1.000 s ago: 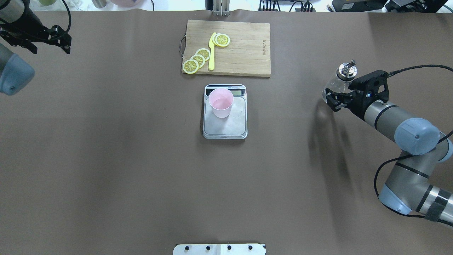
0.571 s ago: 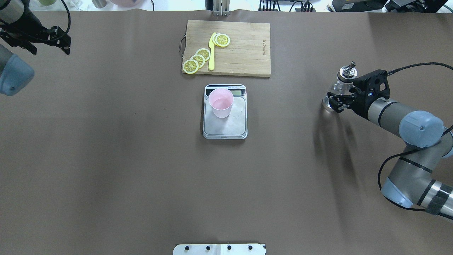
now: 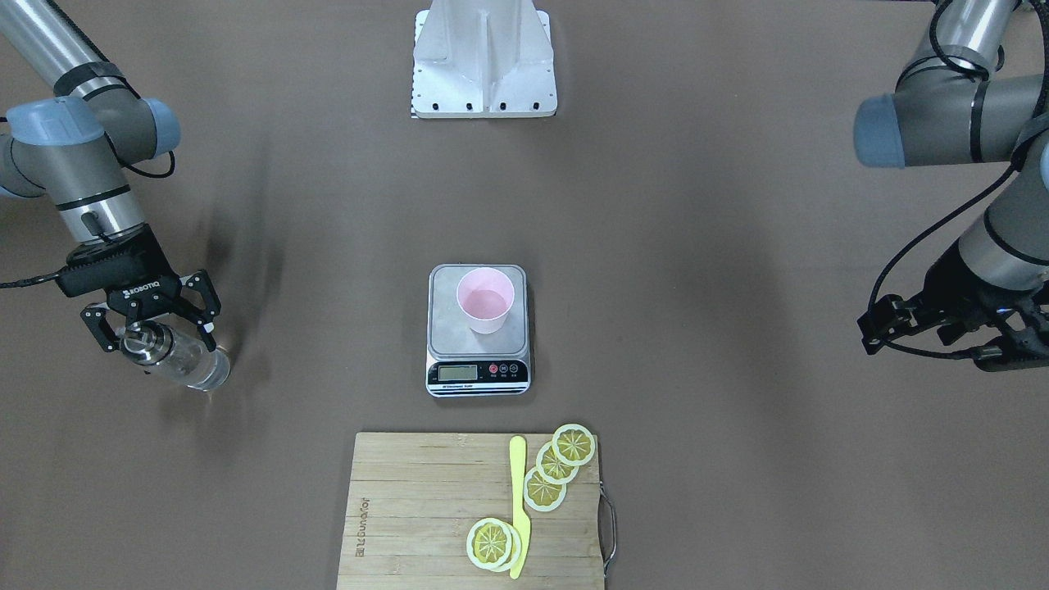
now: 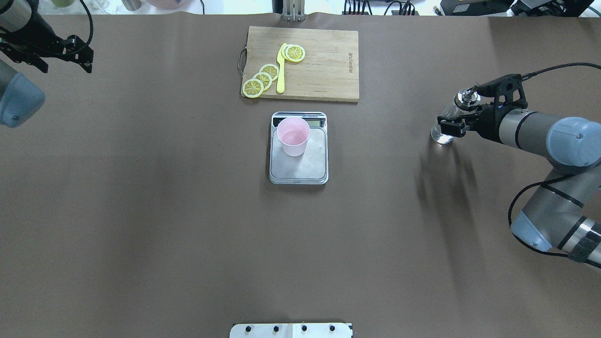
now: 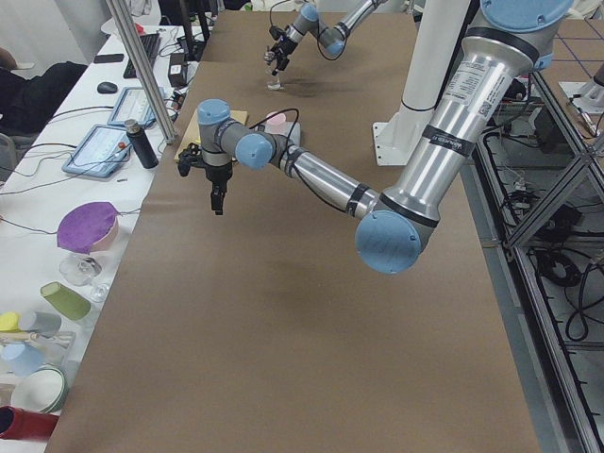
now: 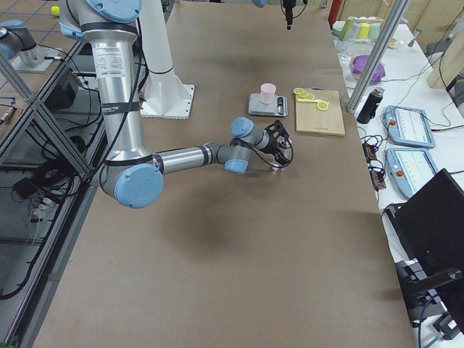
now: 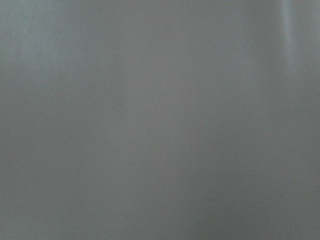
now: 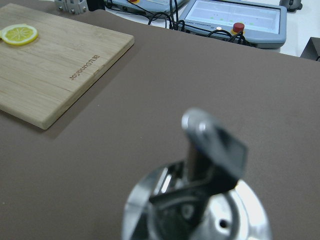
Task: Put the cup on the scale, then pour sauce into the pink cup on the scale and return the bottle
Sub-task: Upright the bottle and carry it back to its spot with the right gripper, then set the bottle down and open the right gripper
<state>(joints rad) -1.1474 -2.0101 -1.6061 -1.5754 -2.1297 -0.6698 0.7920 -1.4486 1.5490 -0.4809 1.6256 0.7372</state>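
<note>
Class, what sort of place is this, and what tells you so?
Probably a robotics lab staging a kitchen task: the right arm and left arm flank a table, control tablets lie alongside, and a scale and cutting board sit mid-table.

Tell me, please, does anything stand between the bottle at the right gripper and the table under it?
Nothing visible does: the bottle, between the right gripper's open fingers, stands on the table, with the scale and cutting board far aside.
</note>
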